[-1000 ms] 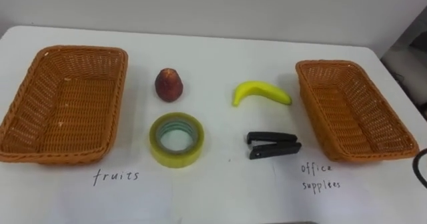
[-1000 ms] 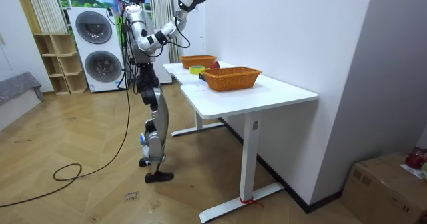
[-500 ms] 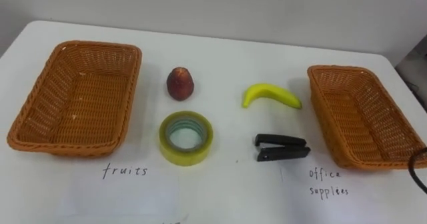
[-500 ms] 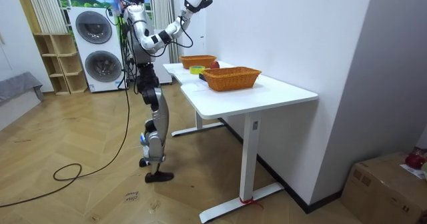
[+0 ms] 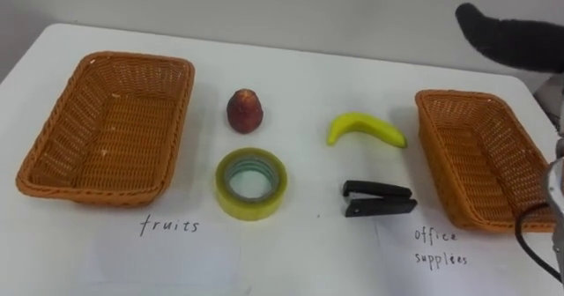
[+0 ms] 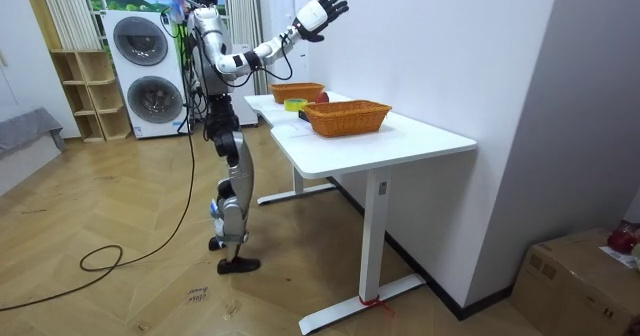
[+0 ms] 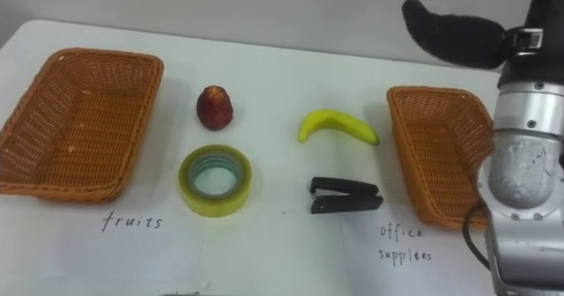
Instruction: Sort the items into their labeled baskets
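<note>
**Q:** Where are the items to be sorted lying, and why there?

**A:** All four are lying loose on the worktop (image 5: 300, 252) between the two baskets, none of them sorted yet. The red fruit (image 5: 245, 111) and the banana (image 5: 366, 129) are sitting in the far row. The tape roll (image 5: 251, 183) and the black stapler (image 5: 377, 199) are sitting in the near row. The items are lying well apart from one another, so each appears to be offering a clear approach from above.

**Q:** What are the containers holding?

**A:** Nothing. The left basket (image 5: 132, 58) and the right basket (image 5: 458, 94) are both showing bare wicker floors. A handwritten note is lying in front of each: the left note (image 5: 169, 226) is assigning fruit, and the right note (image 5: 436, 247) is assigning office supplies.

**Q:** What is the robot hand doing?

**A:** The right robot hand (image 7: 449, 33) is hanging in the air above the far right corner of the worktop, beyond the right basket. It is released, with fingers spread and grasping nothing. The banana and the stapler are lying nearest to it, so it is probably lining up for one of them.
</note>
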Available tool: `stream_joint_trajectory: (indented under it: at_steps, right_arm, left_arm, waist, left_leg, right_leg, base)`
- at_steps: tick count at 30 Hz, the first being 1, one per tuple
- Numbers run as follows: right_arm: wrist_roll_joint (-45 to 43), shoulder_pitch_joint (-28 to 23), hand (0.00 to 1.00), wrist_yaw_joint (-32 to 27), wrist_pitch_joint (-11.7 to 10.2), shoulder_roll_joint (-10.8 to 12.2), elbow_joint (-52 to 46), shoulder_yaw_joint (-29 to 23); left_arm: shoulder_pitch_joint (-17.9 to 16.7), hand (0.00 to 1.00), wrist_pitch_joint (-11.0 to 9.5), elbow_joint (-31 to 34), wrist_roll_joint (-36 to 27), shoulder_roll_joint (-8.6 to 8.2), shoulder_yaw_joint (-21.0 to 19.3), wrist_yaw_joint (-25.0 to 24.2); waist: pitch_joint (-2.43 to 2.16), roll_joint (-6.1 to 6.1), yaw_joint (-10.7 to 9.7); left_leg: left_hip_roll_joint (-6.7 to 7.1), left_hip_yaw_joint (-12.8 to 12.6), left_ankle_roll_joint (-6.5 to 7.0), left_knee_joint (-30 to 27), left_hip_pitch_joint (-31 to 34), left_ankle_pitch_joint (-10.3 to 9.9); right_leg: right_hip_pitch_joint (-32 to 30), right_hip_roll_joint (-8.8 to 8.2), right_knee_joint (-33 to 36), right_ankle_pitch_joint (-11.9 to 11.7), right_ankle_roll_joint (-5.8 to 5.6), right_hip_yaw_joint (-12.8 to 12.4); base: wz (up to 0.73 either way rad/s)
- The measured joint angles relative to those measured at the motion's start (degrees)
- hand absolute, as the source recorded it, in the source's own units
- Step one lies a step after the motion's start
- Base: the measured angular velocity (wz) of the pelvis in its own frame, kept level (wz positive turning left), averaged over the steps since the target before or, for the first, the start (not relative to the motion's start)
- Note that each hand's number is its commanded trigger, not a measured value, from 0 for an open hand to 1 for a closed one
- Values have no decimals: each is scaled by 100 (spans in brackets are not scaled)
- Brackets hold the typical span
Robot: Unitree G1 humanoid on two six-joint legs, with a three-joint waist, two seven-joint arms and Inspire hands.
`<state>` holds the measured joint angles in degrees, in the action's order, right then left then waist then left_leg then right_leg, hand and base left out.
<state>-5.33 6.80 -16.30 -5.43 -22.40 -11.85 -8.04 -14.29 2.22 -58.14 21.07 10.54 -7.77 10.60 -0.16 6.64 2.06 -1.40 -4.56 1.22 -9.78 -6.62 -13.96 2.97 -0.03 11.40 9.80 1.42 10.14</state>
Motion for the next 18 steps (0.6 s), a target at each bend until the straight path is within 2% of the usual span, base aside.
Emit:
stream_joint_trajectory:
  at_steps: [5, 9, 13, 18]
  right_arm:
    - [-204, -9, 0, 366, 76, 0, 27, 14]
    - [-404, -16, 0, 736, 84, 0, 88, 16]
    - [-503, -24, 0, 1164, 184, 0, 182, 19]
    - [-655, -125, 0, 1472, 187, 0, 201, 26]
  left_arm:
    - [-18, 0, 0, 28, 0, 13, 7, -12]
    - [-54, 0, -2, 128, 42, 23, 12, -50]
    - [-30, 0, -1, 126, 114, 37, 11, -125]
    - [6, 0, -1, 126, 115, 38, 24, -122]
  waist:
    - [3, 2, -18]
    - [28, 38, -15]
    - [48, 97, -11]
    - [59, 85, -8]
  left_leg:
    - [2, -4, -4, -5, -12, 3]
    - [4, -8, -5, -26, -7, 4]
    - [4, -10, -5, -43, 12, 3]
    - [4, -10, -4, -18, 8, 2]
  right_leg:
    - [9, 9, 11, -1, 2, -15]
    - [6, 22, 13, -2, 2, -42]
    - [8, 21, 15, -4, 2, 16]
    - [7, 24, 17, -11, 1, 25]
  base:
    - [0]
    - [0]
    - [2]
    - [1]
